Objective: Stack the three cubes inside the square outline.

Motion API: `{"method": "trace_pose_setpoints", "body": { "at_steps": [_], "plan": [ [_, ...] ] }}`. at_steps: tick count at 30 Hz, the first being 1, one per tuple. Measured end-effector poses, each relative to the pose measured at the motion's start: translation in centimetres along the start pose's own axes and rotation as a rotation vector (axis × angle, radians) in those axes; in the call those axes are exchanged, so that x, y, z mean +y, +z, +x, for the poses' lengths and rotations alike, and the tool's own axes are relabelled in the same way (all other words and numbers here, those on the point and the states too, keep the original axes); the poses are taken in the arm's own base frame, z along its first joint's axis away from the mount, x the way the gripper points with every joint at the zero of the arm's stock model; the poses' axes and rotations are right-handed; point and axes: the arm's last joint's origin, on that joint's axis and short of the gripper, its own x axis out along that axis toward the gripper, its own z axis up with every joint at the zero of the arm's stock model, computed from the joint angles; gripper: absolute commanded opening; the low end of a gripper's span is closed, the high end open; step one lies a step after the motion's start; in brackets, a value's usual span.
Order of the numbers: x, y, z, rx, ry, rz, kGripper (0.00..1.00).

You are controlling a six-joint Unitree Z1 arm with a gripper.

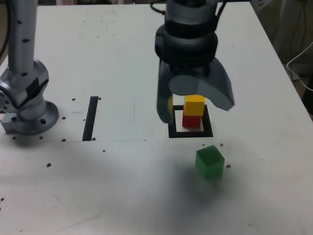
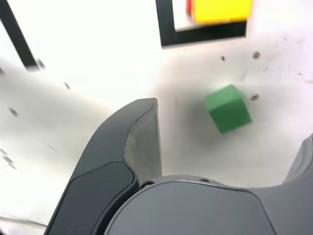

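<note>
Gripper (image 1: 194, 105) is spread wide with nothing in it, hanging nearly over the green cube, with the yellow cube (image 1: 194, 105) sitting on the red cube (image 1: 191, 120) inside the square outline (image 1: 190, 132). Green cube (image 1: 210, 161) sits alone just outside the frame. The wrist view barely shows a sliver of red; only the exterior one shows the stack properly.

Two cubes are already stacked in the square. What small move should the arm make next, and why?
Probably bring the open gripper over the green cube and lower it around that cube. The yellow cube already sits on the red cube inside the square outline, while the green one lies alone on the table, outside the outline, and nothing is held.
</note>
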Motion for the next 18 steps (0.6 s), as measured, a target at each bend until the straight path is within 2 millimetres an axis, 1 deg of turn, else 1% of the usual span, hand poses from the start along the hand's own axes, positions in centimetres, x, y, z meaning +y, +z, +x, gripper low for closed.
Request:
{"method": "trace_pose_setpoints", "body": {
  "at_steps": [3,6,10,16,18],
  "plan": [
    [-0.7,0.5,0.2,0.000,-0.040,-0.091,0.99],
    [-1.4,1.5,1.5,0.035,-0.068,-0.185,0.99],
    [-2.0,2.6,3.3,0.060,-0.065,-0.226,1.00],
    [-2.4,3.9,5.5,0.084,-0.037,-0.247,1.00],
    [-2.4,4.0,5.8,0.089,-0.034,-0.249,0.99]
  ]
}}
